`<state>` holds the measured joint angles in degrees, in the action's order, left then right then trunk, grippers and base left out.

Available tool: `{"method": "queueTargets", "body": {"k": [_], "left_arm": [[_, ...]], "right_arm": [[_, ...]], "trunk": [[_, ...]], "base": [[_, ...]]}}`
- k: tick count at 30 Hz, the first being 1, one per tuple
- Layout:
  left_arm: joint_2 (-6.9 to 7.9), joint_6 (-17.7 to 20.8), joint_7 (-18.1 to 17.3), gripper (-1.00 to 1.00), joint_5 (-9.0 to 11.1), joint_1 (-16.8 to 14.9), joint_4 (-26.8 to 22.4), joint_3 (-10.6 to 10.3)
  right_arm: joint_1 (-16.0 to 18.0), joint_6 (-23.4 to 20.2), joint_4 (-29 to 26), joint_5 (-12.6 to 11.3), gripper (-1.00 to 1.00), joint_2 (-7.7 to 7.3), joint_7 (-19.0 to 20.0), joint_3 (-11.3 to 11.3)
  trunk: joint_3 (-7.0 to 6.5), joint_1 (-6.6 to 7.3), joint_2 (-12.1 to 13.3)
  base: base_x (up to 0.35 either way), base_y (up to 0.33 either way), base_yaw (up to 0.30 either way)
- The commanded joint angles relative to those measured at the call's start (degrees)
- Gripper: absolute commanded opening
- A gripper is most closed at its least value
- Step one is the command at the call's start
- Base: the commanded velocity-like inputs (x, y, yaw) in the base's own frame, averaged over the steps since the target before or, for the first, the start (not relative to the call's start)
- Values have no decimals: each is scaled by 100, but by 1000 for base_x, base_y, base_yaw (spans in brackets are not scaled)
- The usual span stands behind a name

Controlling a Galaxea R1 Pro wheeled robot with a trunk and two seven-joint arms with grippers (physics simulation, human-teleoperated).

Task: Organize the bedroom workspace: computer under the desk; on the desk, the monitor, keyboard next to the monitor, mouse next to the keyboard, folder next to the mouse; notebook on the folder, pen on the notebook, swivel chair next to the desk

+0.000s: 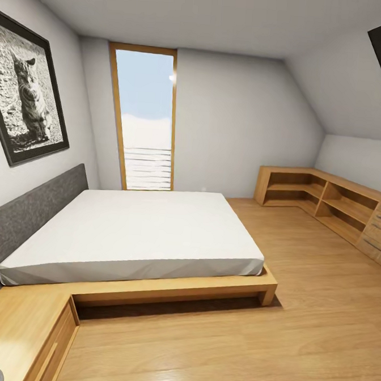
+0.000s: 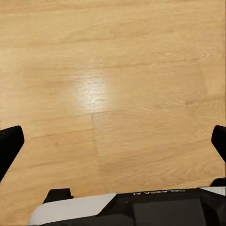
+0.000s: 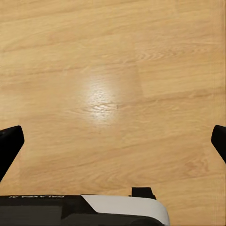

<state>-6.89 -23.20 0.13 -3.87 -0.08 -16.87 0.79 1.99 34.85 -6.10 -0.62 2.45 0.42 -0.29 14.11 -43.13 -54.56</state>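
I am in the bedroom, looking at a bed point(image 1: 148, 233) with a white mattress on a light wooden frame. My left gripper point(image 2: 113, 143) is open over bare wooden floor point(image 2: 113, 70), with its black fingertips point(image 2: 9, 146) far apart and nothing between them. My right gripper point(image 3: 113, 143) is open too, over the same kind of floor point(image 3: 113, 61), and its black fingertips point(image 3: 9, 146) hold nothing.
A wooden bedside cabinet point(image 1: 22, 326) stands at the near left. Low wooden shelves point(image 1: 321, 197) and a drawer cabinet point(image 1: 380, 235) line the right wall. A tall window point(image 1: 145, 119) is at the far wall, a cat picture point(image 1: 27, 88) on the left wall. Wooden floor point(image 1: 270, 344) spreads right of the bed.
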Motion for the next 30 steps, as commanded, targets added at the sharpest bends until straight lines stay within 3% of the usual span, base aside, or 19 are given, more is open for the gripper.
{"method": "queueTargets", "body": {"k": [1, 5, 13, 18, 25, 30], "left_arm": [[-7, -38, 8, 100, -15, 0, -21, 16], [-15, -102, 26, 100, 108, 0, -67, 25], [6, 42, 30, 100, 152, 0, -24, 32], [31, 24, -26, 100, 157, 0, -12, 41], [56, -74, -69, 100, 158, 1, -10, 39], [191, -352, -67, 100, 161, 2, -9, 43]], "right_arm": [[3, 15, -6, -9, 100, 1, 4, -5], [3, 5, -35, -15, 100, -11, -1, -17], [3, 14, -44, -56, 100, -85, -5, -51], [3, 13, -42, -286, 100, -150, -7, -203], [3, 19, -41, -394, 100, -203, -7, -263], [3, 21, -41, -402, 100, -215, -3, -268]], "trunk": [[7, -1, -5], [7, -1, -5], [7, -1, -5], [7, -1, -5], [7, -1, -5], [7, -1, -5]], "base": [[0, 0, 0], [0, 0, 0], [0, 0, -149], [0, 0, -247], [0, 0, -257], [0, 0, -259]]}}
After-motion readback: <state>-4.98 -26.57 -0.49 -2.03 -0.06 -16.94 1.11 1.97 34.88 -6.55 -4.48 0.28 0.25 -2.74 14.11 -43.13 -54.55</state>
